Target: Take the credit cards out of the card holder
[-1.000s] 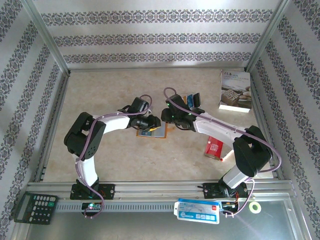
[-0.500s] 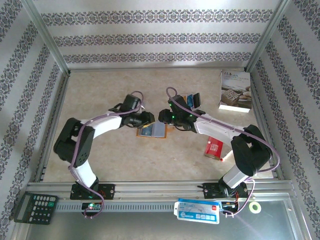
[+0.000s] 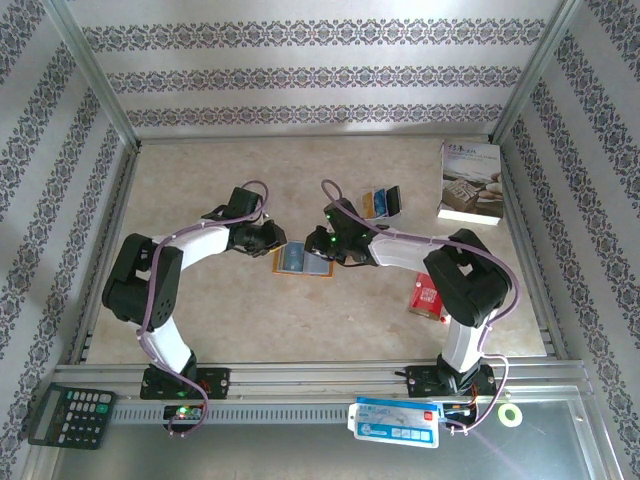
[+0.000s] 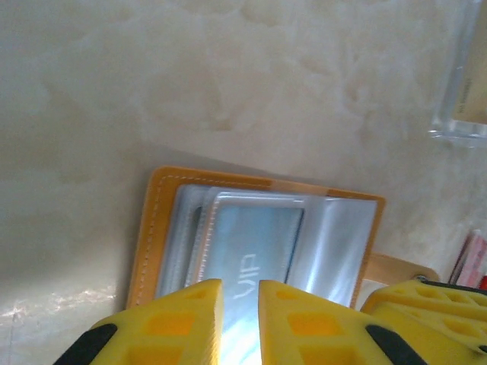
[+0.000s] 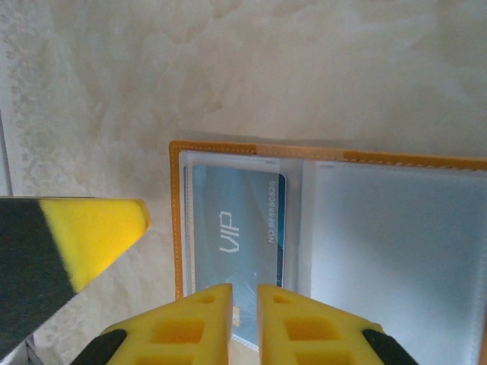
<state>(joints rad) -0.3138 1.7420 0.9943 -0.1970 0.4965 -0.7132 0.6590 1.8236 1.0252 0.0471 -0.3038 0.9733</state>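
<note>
Card holder (image 3: 305,262) lies open in the middle of the table (image 3: 200,170), VIP card (image 5: 236,232) sleeved inside. Left gripper (image 4: 240,287) and right gripper (image 5: 244,290) stand at its opposite edges, jaws nearly together, likely to steady and extract; actual grip cannot be told.

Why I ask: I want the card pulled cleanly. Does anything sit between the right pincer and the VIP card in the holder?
Only the clear sleeve of the card holder, which covers the VIP card. The right pincer is at the card's end, its jaws a narrow slit apart; nothing else visible lies between them.
</note>
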